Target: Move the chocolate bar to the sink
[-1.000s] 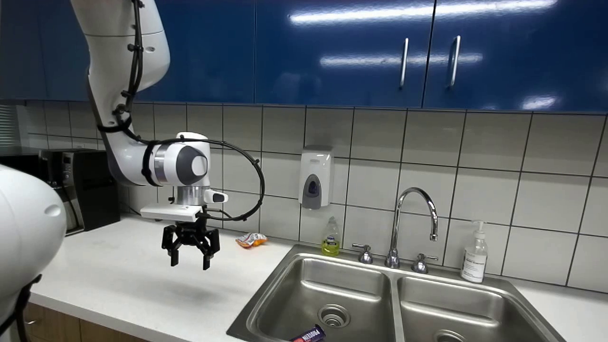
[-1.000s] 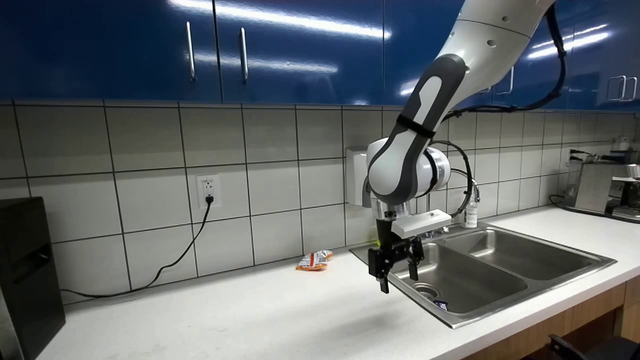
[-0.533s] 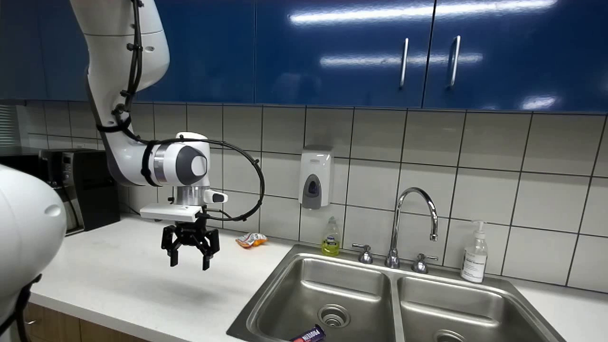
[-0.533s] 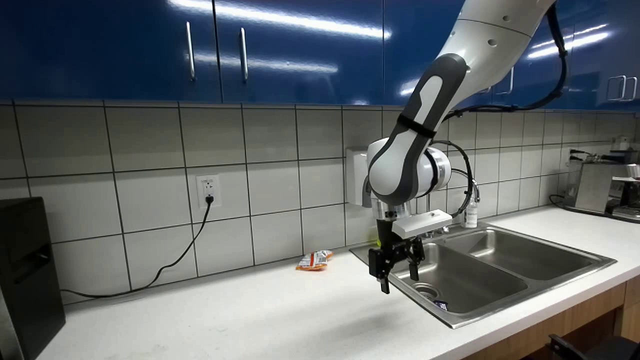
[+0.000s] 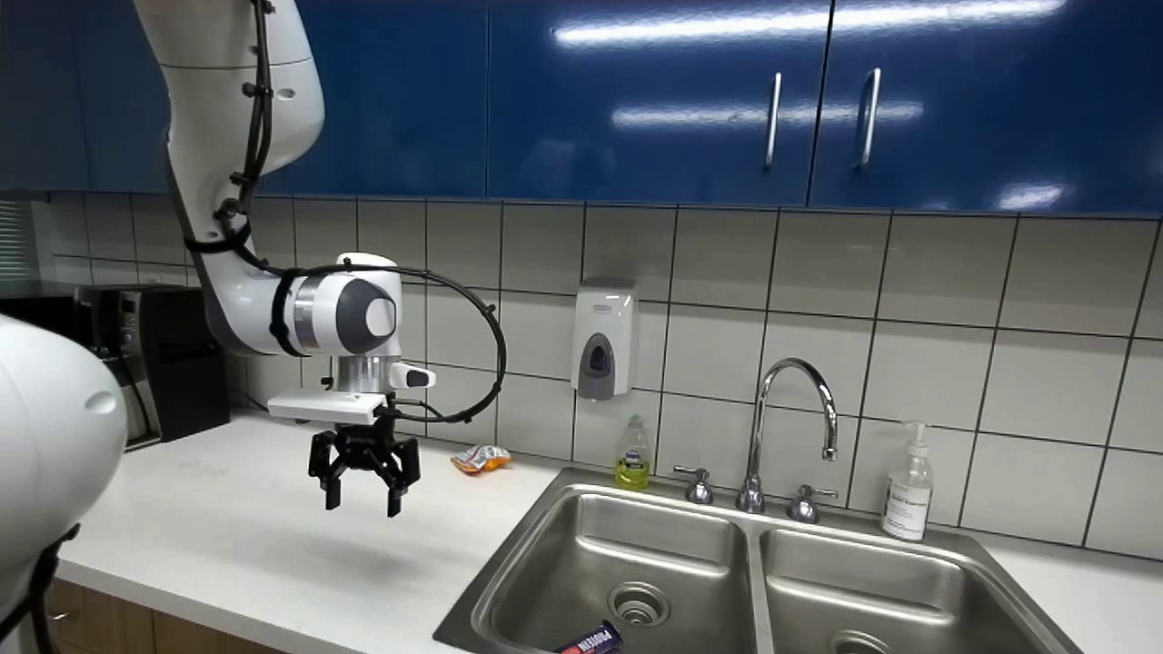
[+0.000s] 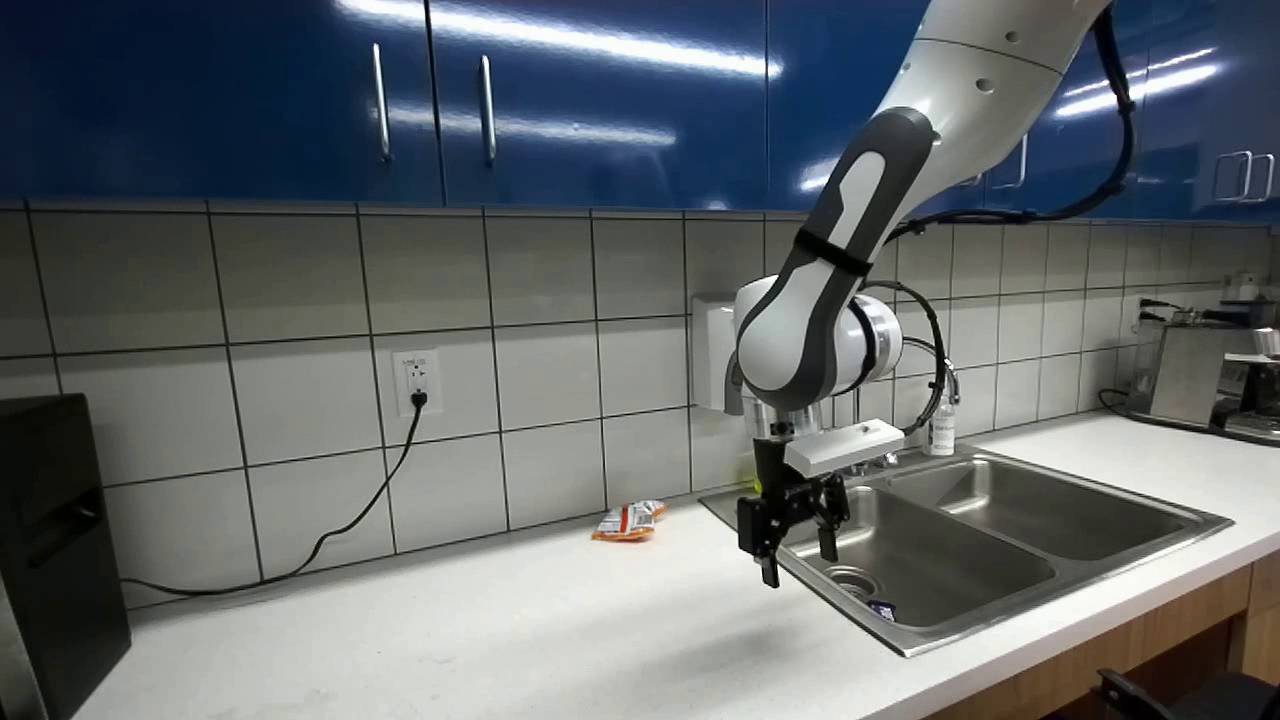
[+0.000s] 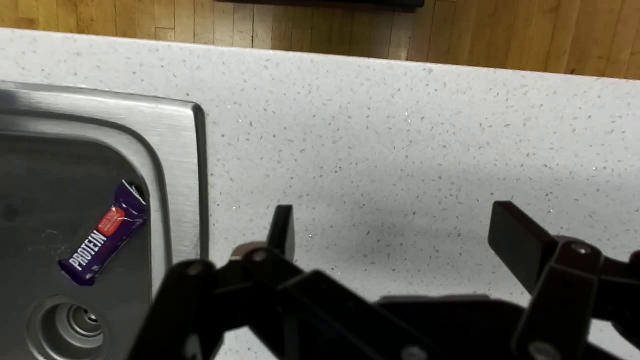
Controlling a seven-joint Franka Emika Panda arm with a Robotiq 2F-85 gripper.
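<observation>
The chocolate bar (image 5: 595, 639) has a dark purple wrapper with "PROTEIN" on it. It lies in a basin of the steel double sink (image 5: 760, 590), near the drain. It shows small in an exterior view (image 6: 881, 609) and whole in the wrist view (image 7: 107, 235), against the basin's side wall. The sink rim also shows in the wrist view (image 7: 182, 175). My gripper (image 5: 363, 506) is open and empty. It hangs above the white counter beside the sink, apart from the bar. It also shows in an exterior view (image 6: 799, 568) and in the wrist view (image 7: 392, 227).
An orange packet (image 5: 480, 459) lies on the counter by the tiled wall. A yellow soap bottle (image 5: 633, 456), chrome faucet (image 5: 759, 427) and pump bottle (image 5: 909, 495) stand behind the basins. A wall dispenser (image 5: 604, 341) hangs above. A black appliance (image 6: 60, 550) stands at the counter's end.
</observation>
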